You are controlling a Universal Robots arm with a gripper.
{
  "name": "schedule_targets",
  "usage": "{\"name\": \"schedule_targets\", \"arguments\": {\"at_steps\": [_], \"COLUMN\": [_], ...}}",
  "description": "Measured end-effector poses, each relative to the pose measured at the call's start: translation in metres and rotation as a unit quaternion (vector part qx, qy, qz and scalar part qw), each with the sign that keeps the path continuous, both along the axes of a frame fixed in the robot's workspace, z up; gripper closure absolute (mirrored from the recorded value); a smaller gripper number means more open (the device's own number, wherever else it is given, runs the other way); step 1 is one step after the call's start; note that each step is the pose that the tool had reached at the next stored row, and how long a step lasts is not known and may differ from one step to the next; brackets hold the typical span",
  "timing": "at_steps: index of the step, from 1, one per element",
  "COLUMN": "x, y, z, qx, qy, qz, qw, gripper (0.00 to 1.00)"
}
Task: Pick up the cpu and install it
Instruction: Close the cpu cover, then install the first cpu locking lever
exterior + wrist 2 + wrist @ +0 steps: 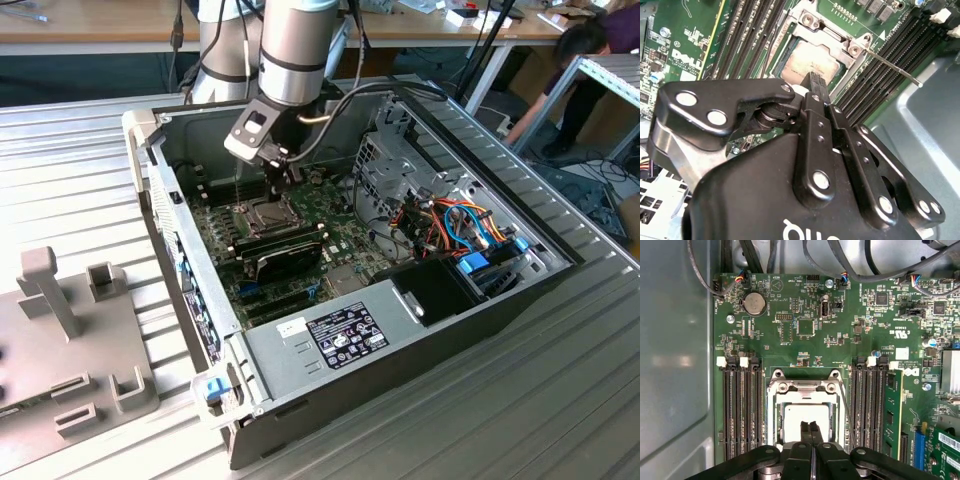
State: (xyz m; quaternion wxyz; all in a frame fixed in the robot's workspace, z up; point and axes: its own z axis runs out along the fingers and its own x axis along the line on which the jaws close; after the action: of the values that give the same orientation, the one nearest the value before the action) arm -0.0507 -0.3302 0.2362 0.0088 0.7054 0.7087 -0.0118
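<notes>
Down inside the open case (pixel 188 250), the arm (pixel 295 50) reaches over the green board (pixel 805 330), which lies flat on the case floor. The fingers (pixel 805 435) are pressed together tip to tip, with no gap and nothing between them. In both wrist views their joined tips sit over the cpu (pixel 792 422), close above its silvery top. Whether they touch it I cannot tell.

The cpu (pixel 807 60) lies flat and square in the socket, ringed by the metal frame (pixel 802 386). A thin lever (pixel 890 65) runs along one side of the frame and sticks out past it, over the slots. Rows of black memory slots (pixel 742 410) flank the socket on both sides. One of them, on the lever's side, carries a green module (pixel 892 410) standing on edge.

In the exterior view the fingers (pixel 281 186) hang over the socket (pixel 262 213). A grey power supply (pixel 340 335) fills the near end of the case, and the case rests on a ridged metal surface (pixel 70 160). A grey fixture (pixel 60 340) stands on the surface at the exterior view's left.
</notes>
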Motion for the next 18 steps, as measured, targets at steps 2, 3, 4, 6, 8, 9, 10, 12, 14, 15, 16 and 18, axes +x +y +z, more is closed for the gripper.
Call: {"name": "schedule_targets", "arguments": {"at_steps": [2,3,4,6,8,9,10,12,14,15,16,18], "x": [0.0,0.0,-0.0001,-0.0006,-0.003,-0.0043,-0.0043,-0.0044,-0.0045,-0.0047,-0.0047,-0.0047], "y": [0.0,0.0,0.0,0.0,0.0,0.0,0.0,0.0,0.0,0.0,0.0,0.0], "z": [0.0001,0.0003,0.0003,0.0003,0.0003,0.0003,0.0003,0.0003,0.0003,0.0003,0.0003,0.0003], "qx": [0.0001,0.0,0.0,0.0,0.0,0.0,0.0,0.0,0.0,0.0,0.0,0.0], "qy": [-0.0001,0.0,0.0,0.0,-0.0001,-0.0001,0.0,-0.0001,-0.0001,-0.0001,-0.0001,-0.0001], "qz": [0.0,0.0,0.0,0.0,0.0,0.0,0.0,0.0,0.0,0.0,0.0,0.0], "qw": [1.0,1.0,1.0,1.0,1.0,1.0,1.0,1.0,1.0,1.0,1.0,1.0], "gripper": [0.89,0.89,0.89,0.89,0.89,0.89,0.89,0.89,0.89,0.89,0.89,0.89]}}
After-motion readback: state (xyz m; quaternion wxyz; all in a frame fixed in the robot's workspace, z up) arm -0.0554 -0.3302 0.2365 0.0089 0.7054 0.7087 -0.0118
